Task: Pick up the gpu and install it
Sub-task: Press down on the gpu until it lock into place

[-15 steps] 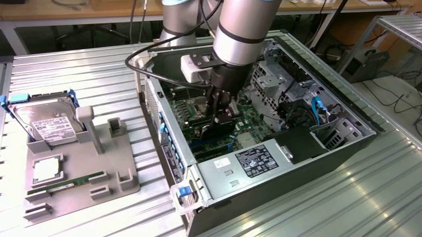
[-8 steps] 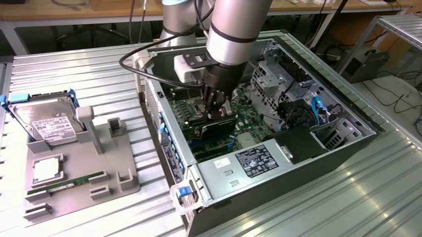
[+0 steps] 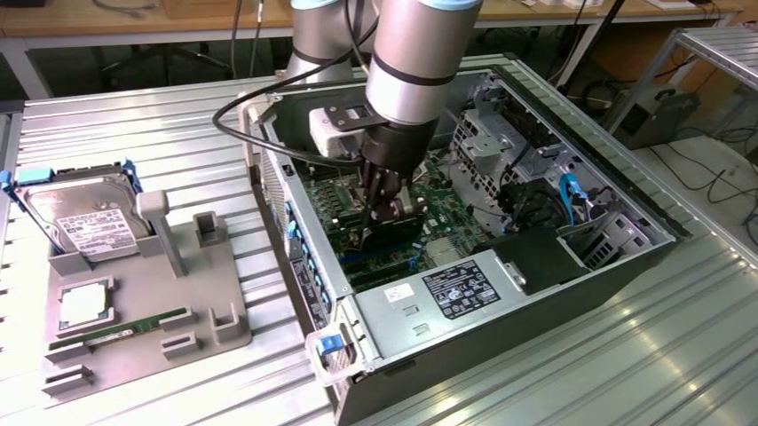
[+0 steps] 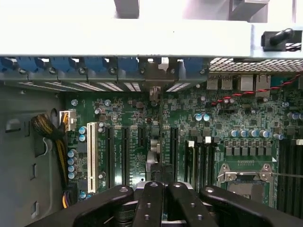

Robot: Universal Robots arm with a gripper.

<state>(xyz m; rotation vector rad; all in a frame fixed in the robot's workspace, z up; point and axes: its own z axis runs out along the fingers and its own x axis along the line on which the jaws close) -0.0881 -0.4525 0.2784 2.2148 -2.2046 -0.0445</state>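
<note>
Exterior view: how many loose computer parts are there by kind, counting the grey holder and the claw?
Hard drive: 1
CPU: 1
Memory stick: 1
Gpu, in claw: 1
Total: 4

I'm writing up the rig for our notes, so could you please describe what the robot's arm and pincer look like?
The arm is a thick cylinder of silver-grey metal with a dark band around it. At the wrist sits a light grey block with a black plate, and a black cable loops from it. The pincer is black, with long dark fingers that have rounded tips and small holes along them.
</note>
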